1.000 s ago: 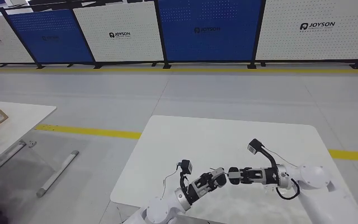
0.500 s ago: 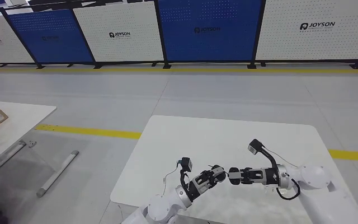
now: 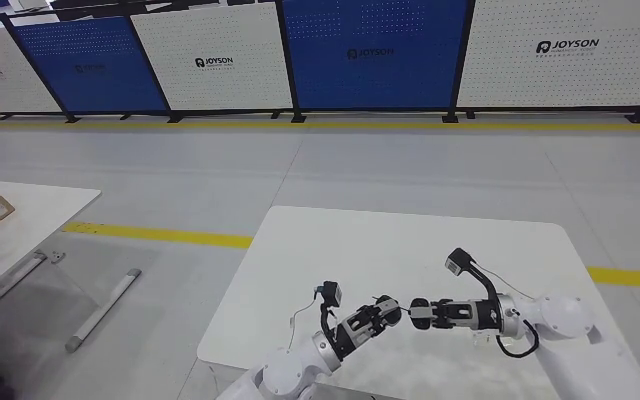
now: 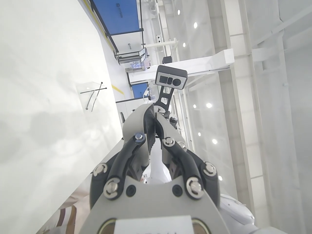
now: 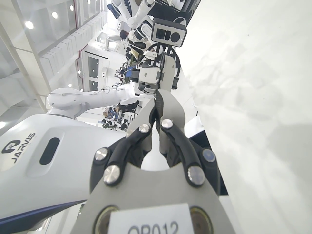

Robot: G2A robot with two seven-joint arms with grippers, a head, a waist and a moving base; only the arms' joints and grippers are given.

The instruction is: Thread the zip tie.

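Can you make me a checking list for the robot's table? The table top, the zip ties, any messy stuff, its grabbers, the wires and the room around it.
Surface: white table, flat, with faint shadows.
Job's things: thin black zip ties lie crossed on the table, apart from both grippers; the left gripper pinches another.
Clutter: a clear sheet or bag under those ties.
Grippers: left gripper and right gripper are both shut, tips facing each other well above the table.
Cables: thin wire by the left arm; black cable at the right wrist.
Surroundings: blue and white panels, yellow floor line, second table.
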